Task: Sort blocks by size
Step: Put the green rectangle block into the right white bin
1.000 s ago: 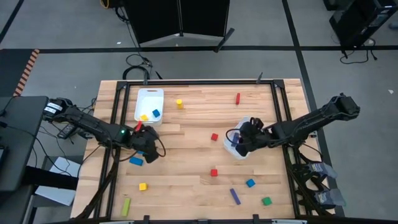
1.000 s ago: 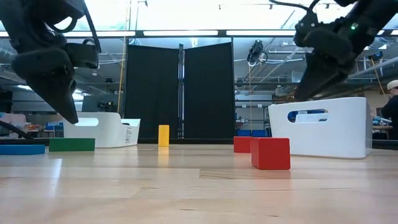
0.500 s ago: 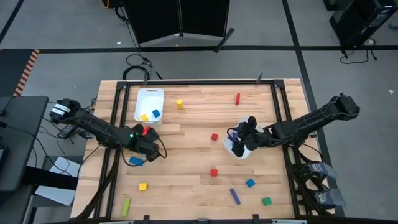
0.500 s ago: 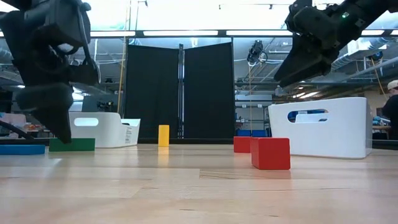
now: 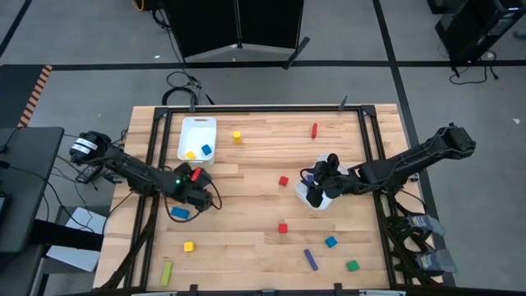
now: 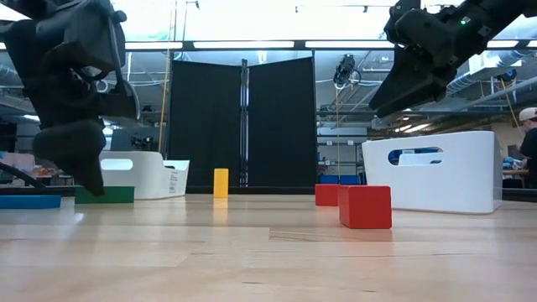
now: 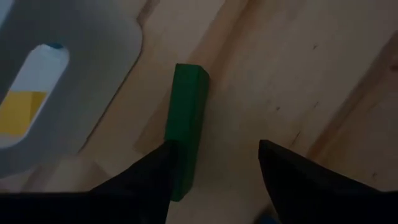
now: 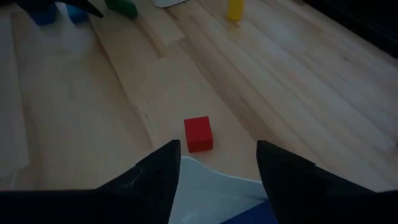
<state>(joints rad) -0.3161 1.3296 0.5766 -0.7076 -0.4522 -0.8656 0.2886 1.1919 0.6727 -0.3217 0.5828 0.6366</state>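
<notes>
We see our left gripper [image 7: 214, 177], fingers spread wide and empty, above the green bar [image 7: 185, 127] beside the white bin [image 7: 68, 68]; it looks light, rigid, smooth; we judge its narrow sides best; our right gripper [image 8: 217, 168], open and empty, hangs over the other bin [image 5: 312, 195].

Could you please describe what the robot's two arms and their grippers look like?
Both arms are dark, jointed and slender. The left arm's gripper carries a green light and a red patch, with a thin black cable looping beside it. The right arm's gripper is black too. Each has two dark tapered fingers.

Bright overhead strip glare low — both wrist views dim, soft
</notes>
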